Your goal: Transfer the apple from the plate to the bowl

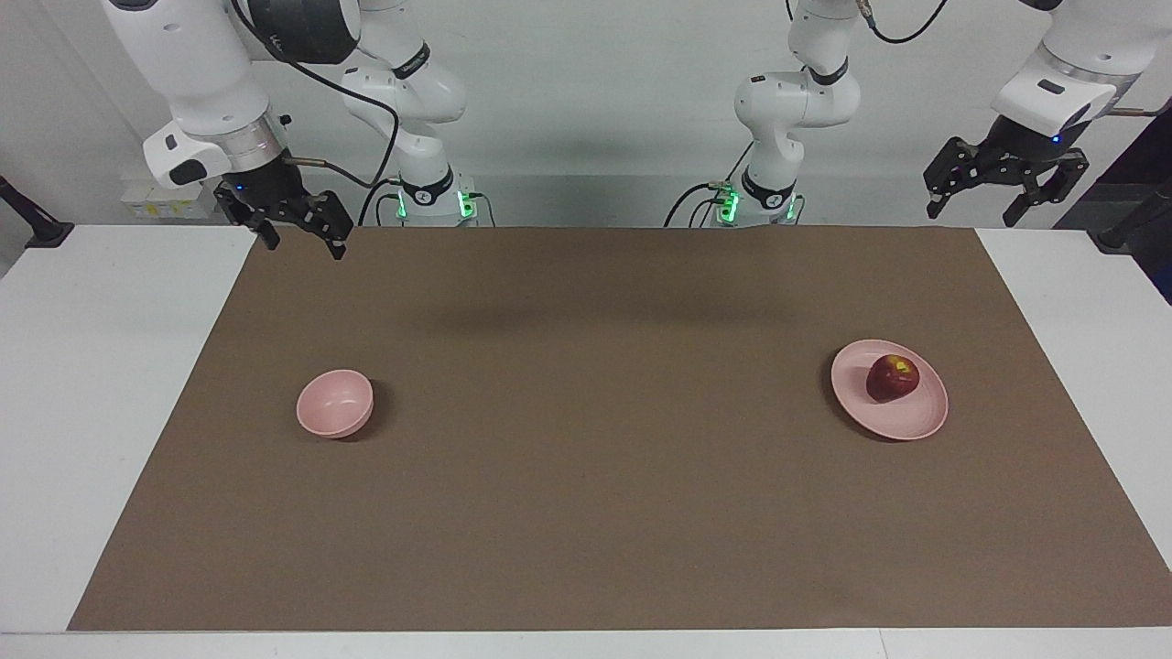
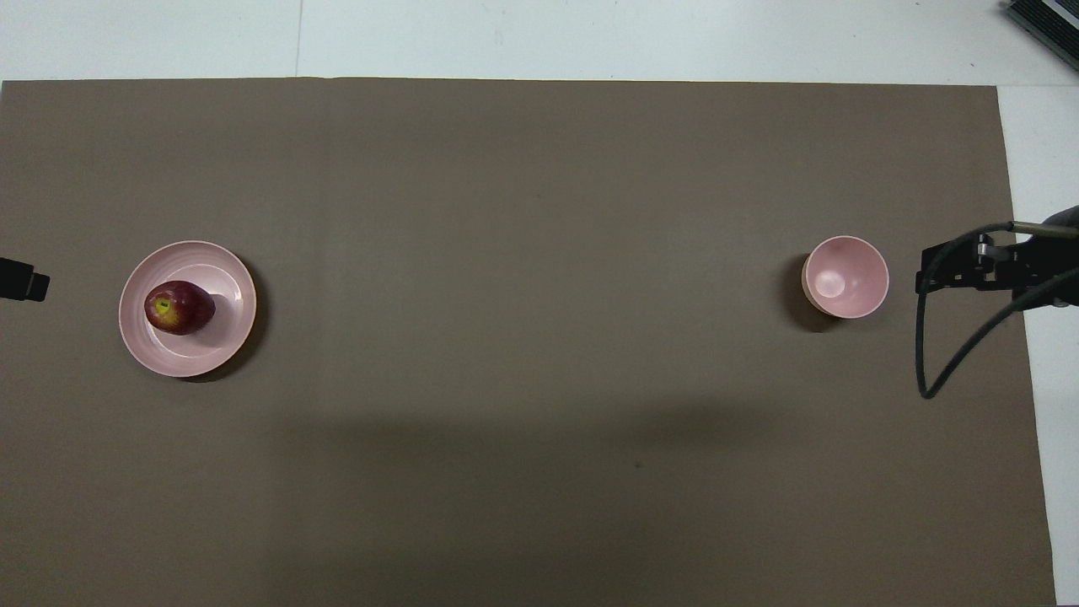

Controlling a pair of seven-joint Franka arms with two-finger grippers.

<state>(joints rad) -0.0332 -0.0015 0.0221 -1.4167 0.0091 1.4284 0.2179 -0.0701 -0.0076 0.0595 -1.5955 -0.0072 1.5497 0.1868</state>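
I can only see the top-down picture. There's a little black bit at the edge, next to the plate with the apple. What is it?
Observer: That's the left claw. It hangs high in the air, open, holding nothing.
Operator: Is the other claw touching the bowl?
Observer: No. The right claw is up in the air over the edge of the brown mat, open, well clear of the bowl.

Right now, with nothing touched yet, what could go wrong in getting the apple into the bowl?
The apple is round and lies loose on the shallow plate, so a slightly off grasp could roll it over the low rim. The bowl is small and sits at the right arm's end, so the left gripper, raised at its own end, may need a long reach or a handover to the right gripper; a high release could tip the bowl.
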